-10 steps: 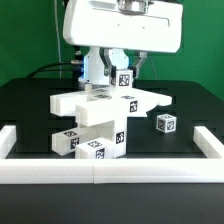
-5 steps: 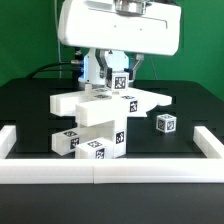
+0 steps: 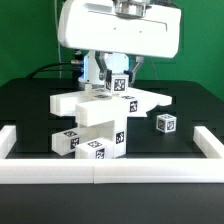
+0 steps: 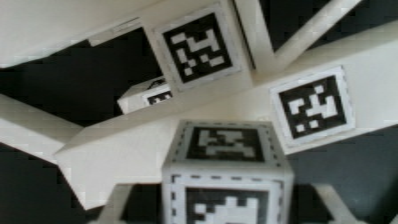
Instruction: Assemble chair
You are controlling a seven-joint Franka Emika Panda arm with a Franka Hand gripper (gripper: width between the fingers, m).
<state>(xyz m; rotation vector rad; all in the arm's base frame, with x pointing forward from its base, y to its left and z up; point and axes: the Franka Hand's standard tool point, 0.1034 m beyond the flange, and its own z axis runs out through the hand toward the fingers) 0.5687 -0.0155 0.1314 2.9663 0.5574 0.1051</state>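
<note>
Chair parts stacked on the black counter [image 3: 30,105], with the hand above them.

The chair [image 3: 95,118] sits mid-counter, its wide slab running across the exterior view. Directly above it, the hand [image 3: 119,76] appears closed around a small tagged block [image 3: 120,85]. A loose cube [image 3: 166,123] lies toward the exterior view's right. Only coded tags show, with no readable writing.

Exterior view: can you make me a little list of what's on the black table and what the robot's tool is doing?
Table: black flat tabletop
Chair so far: matte white tagged blocks stacked together, in the middle
Loose piece: small white tagged cube, apart, on the exterior view's right
Arm: its tool hangs above the stack, seemingly gripping a small white tagged block
Fence: plain long white border rail, in front
</note>
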